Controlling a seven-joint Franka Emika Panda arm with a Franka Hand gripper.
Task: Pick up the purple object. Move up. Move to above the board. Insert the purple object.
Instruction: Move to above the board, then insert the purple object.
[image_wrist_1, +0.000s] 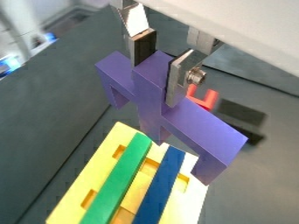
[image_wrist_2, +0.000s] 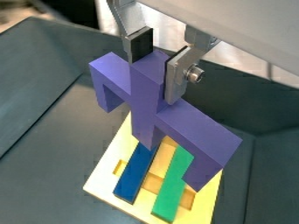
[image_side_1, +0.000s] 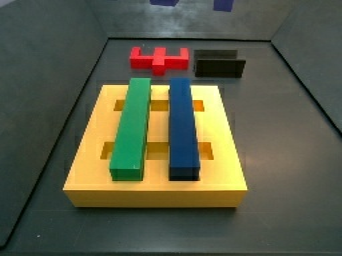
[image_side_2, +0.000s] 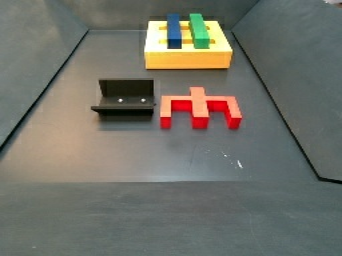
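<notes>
Tool (image_wrist_2: 159, 59) pinches the purple object (image_wrist_2: 158, 109) by its stem, legs hanging free for insertion; board (image_wrist_2: 122, 166) below.

Both wrist views look steeply down past the pincer (image_wrist_1: 160, 63) onto the flat yellow slotted board (image_wrist_2: 114, 175). Both side views share it: close and central (image_side_1: 94, 150), or far at upper frame (image_side_2: 187, 55).

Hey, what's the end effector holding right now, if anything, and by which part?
The end effector holds the purple object, its fingers clamped on the central upright stem, above the board.
</notes>
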